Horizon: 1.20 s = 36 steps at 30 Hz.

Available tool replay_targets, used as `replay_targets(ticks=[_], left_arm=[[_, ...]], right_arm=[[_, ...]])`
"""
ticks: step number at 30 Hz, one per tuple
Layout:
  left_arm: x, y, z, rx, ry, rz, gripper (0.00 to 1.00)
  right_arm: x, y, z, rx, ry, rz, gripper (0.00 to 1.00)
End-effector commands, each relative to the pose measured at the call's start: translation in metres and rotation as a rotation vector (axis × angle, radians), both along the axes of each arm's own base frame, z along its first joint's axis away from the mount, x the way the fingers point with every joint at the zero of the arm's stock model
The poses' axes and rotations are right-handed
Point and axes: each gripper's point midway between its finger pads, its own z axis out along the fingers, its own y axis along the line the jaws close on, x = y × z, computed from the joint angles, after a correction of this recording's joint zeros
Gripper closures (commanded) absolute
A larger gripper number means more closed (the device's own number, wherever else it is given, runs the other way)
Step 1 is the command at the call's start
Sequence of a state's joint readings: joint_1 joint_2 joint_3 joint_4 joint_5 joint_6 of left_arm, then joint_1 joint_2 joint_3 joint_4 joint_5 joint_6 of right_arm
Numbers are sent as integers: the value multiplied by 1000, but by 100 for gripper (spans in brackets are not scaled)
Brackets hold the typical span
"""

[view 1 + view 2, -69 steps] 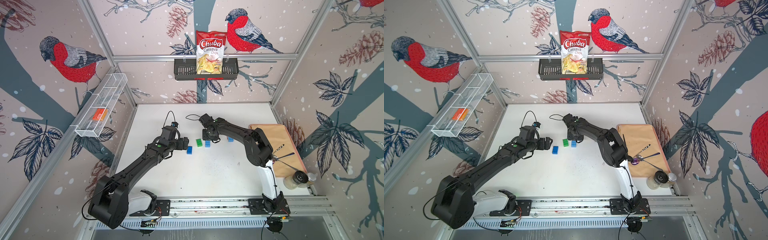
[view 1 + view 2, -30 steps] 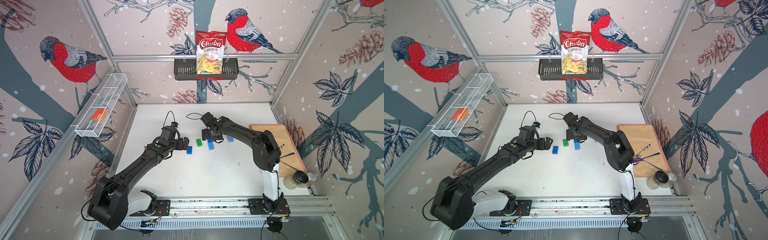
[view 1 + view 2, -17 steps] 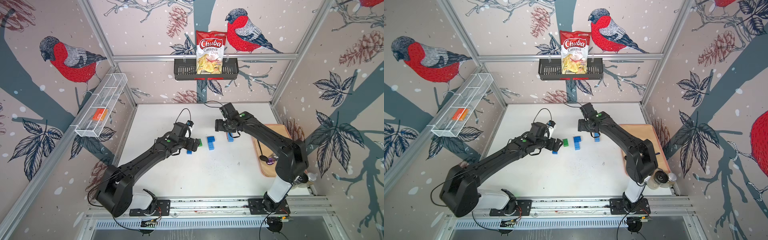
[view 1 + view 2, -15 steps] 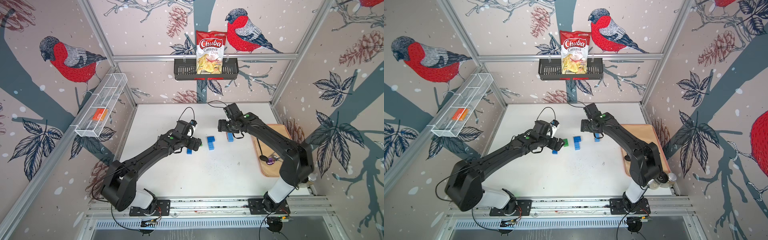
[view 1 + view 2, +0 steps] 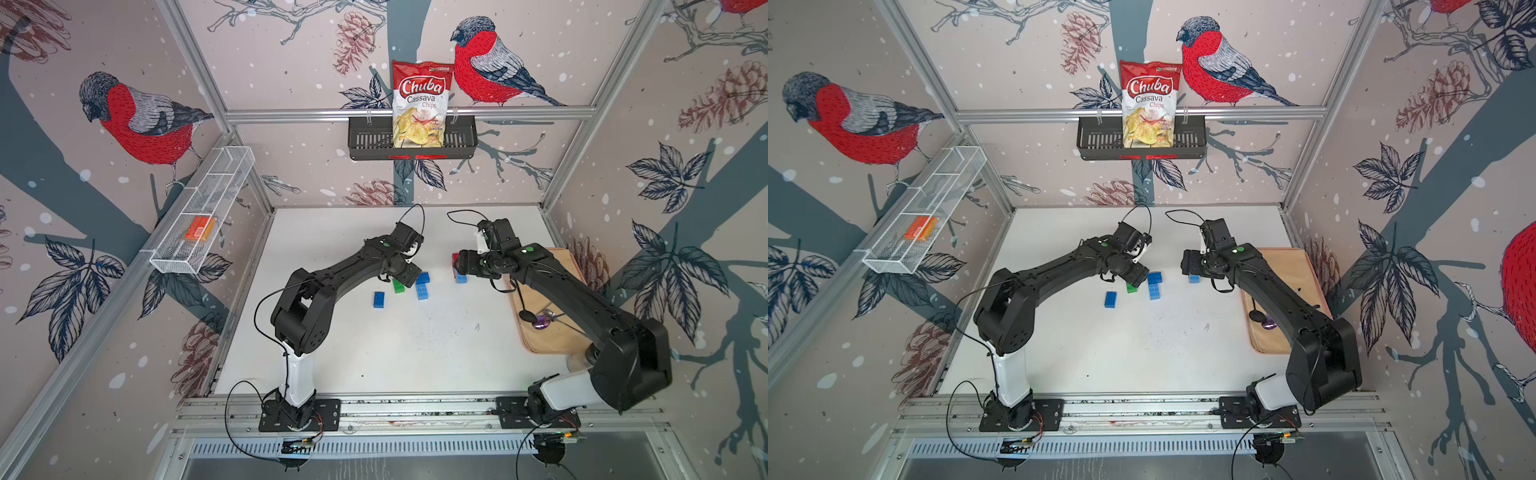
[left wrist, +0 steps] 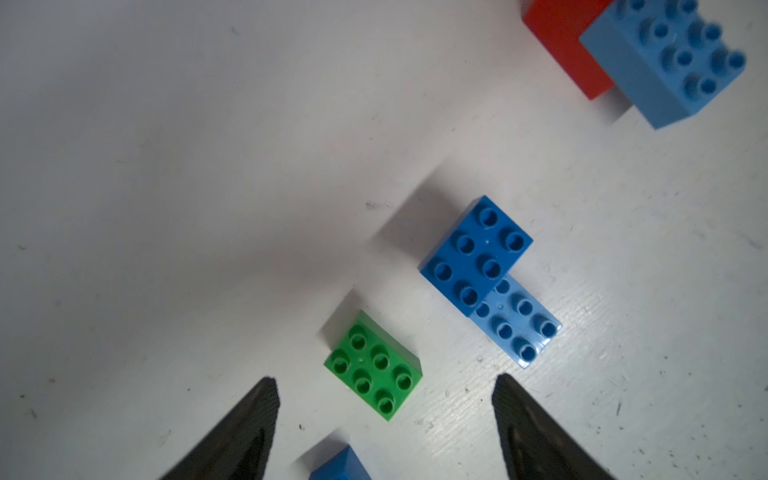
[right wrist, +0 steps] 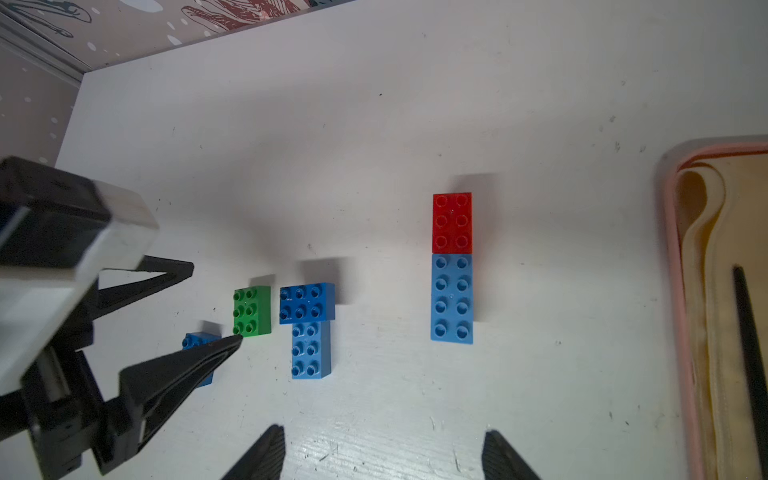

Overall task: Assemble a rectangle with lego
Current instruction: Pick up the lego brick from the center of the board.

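The lego lies on the white table. My left gripper (image 6: 385,382) is open and hangs low over the green brick (image 6: 373,365), which lies free just ahead of its fingertips. Beside the green brick a dark blue brick (image 6: 476,253) sits across one end of a light blue brick (image 6: 519,324). A lone blue brick (image 5: 378,299) lies nearer the left arm. My right gripper (image 7: 384,432) is open and empty. It hovers in both top views (image 5: 459,264) over a red brick (image 7: 451,222) that sits partly under a long light blue brick (image 7: 451,299).
A tan mat (image 5: 552,332) with spoons lies along the table's right edge. A white mesh basket (image 5: 199,224) with an orange box hangs on the left wall. A black basket (image 5: 411,141) with a chips bag hangs on the back wall.
My left gripper has swung right to the green brick and its jaws have narrowed a little. My right gripper has left the stacked blue pair and moved right to the red and light blue bricks.
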<state>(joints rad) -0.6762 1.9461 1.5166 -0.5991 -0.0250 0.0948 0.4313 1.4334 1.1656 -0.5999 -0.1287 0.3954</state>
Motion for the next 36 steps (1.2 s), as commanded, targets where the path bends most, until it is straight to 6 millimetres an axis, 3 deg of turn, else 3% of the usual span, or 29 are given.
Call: replay_targets(ticks=[1, 6, 13, 25, 31, 36], left_arm=[[-13, 6, -9, 152, 1, -153, 18], [-14, 10, -15, 230, -32, -287, 17], [-20, 24, -40, 284, -3, -377, 16], [3, 38, -60, 316, 29, -371, 18], [6, 34, -68, 304, 55, -388, 19], [-1, 35, -75, 282, 115, -374, 31]], right_arm=[[0, 9, 9, 62, -30, 28, 22], [-3, 11, 11, 84, -30, 42, 22], [-7, 16, 7, 116, -13, 51, 22], [-5, 19, 4, 123, 6, 50, 22], [-4, 19, 0, 117, 16, 49, 22], [-2, 20, -1, 113, 18, 48, 22]])
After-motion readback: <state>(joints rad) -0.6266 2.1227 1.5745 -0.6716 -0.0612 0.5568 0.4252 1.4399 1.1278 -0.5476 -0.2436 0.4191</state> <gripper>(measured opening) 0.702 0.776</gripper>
